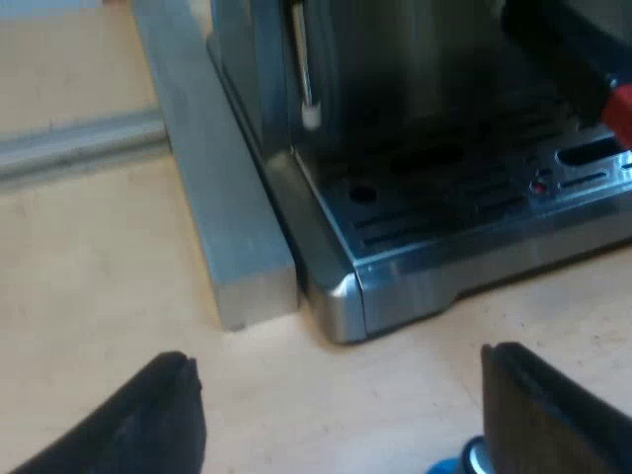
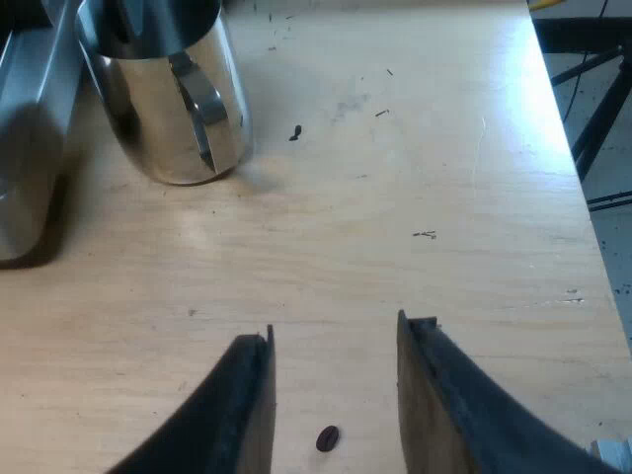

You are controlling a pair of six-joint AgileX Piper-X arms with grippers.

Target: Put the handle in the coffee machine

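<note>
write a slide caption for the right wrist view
Open right gripper over the pale wooden table, a dark coffee bean beneath, shiny steel jug beyond.

Handle (image 1: 571, 57) mostly cut off; blue object (image 1: 446, 466) barely visible; metal jug (image 2: 163, 99) rim cropped.

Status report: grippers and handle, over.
Left gripper open, empty. Right gripper open above table, steel jug ahead. Handle at espresso machine front, red end over drip tray.

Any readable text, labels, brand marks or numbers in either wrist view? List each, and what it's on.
None readable.
The steel espresso machine has a small red mark on its slotted drip tray, too blurred to read as a sign.
The shiny metal jug and the pale wooden table bear no lettering.
</note>
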